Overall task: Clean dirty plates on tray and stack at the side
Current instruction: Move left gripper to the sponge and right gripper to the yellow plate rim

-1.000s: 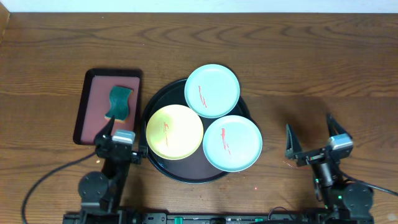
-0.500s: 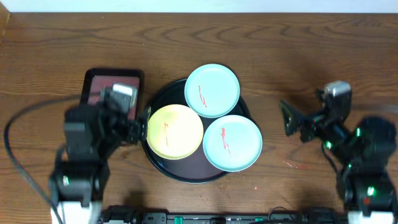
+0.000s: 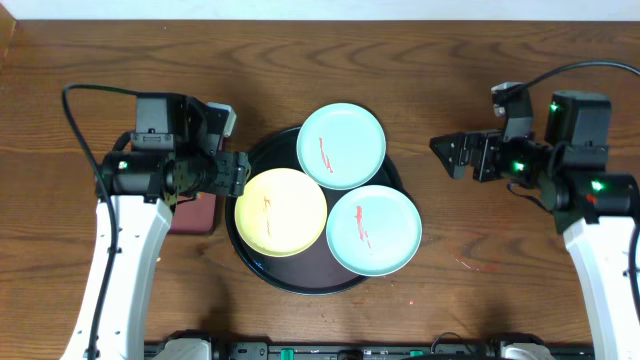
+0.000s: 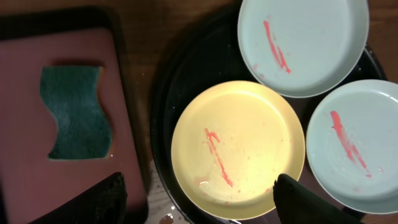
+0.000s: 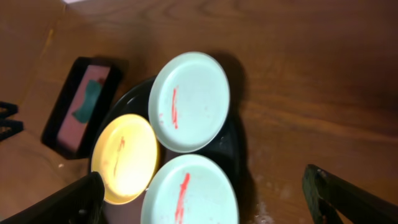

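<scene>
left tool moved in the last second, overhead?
Yes. The left tool swung from the red tray's near end up to the black tray's left rim, beside the yellow plate.

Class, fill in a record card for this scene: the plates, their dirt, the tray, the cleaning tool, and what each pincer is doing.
Plates: yellow plate, upper mint plate, lower mint plate
Resting on: black tray
Dirt: a red smear on each plate
Side stack: none yet
Sponge: green, lying on the dark-red tray, left of the black tray
Left pincer: open, empty, above the black tray's left side
Right pincer: open, empty, over the table right of the black tray
</scene>
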Robot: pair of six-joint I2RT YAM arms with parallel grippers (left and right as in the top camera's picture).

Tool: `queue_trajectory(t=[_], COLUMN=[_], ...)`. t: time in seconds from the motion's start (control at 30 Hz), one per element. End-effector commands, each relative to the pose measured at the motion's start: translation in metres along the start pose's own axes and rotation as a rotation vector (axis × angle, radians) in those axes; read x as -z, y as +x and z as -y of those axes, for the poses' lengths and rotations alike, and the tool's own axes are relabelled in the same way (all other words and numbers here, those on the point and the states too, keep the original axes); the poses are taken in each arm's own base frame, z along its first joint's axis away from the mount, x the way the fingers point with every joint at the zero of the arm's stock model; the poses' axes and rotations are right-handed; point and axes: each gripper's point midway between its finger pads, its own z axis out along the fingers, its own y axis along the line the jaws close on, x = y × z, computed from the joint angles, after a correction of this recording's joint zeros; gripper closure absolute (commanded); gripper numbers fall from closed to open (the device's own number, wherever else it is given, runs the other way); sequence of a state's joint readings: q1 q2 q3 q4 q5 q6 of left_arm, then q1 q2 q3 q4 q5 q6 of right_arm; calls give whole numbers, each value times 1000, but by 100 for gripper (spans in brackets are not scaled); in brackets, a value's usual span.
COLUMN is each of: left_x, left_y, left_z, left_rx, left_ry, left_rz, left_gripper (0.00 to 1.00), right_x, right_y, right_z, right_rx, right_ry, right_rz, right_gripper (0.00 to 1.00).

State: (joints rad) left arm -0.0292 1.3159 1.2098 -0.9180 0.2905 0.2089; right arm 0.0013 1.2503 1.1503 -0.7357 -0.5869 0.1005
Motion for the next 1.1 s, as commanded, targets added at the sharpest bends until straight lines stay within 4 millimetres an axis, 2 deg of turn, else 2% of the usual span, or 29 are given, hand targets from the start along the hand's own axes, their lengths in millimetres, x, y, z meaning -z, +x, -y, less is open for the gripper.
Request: queue_trajectory(t=[0.0, 0.07, 0.2, 0.3, 0.4, 0.47, 0.57, 0.67, 0.8, 1.07], left_x=[1, -2, -5, -5, -4, -2, 4, 11, 13, 13], left_y=[-7, -12, -16, -17, -23, -29, -30, -29, -28, -27], left_z=[3, 2, 0, 0, -5, -19, -55, -78, -86, -87], left_rx=[1, -3, -5, -6, -5, 88, 252, 320, 341, 337], left_ry=[17, 15, 13, 11, -7, -57, -203, -284, -296, -298], left_rz=[7, 19, 30, 35, 61, 87, 119, 140, 145, 143], left_gripper=[24, 24, 24, 24, 24, 24, 24, 24, 24, 24], right_x=[-9, -20, -49, -76, -102, -119, -145, -168, -195, -228], right_y=[-6, -4, 6, 19, 32, 42, 64, 86, 118, 169], right_z=[-14, -17, -27, -45, -65, -74, -87, -99, -99, -101], right_rx=[-46, -50, -97, -103, -99, -105, -89, -80, -80, -27], right_ry=[-95, -104, -70, -36, -5, 42, 97, 118, 174, 203], right_rz=[-10, -31, -91, -157, -236, -297, -395, -462, -529, -633], right_gripper=[9, 17, 18, 18, 26, 35, 46, 53, 60, 69])
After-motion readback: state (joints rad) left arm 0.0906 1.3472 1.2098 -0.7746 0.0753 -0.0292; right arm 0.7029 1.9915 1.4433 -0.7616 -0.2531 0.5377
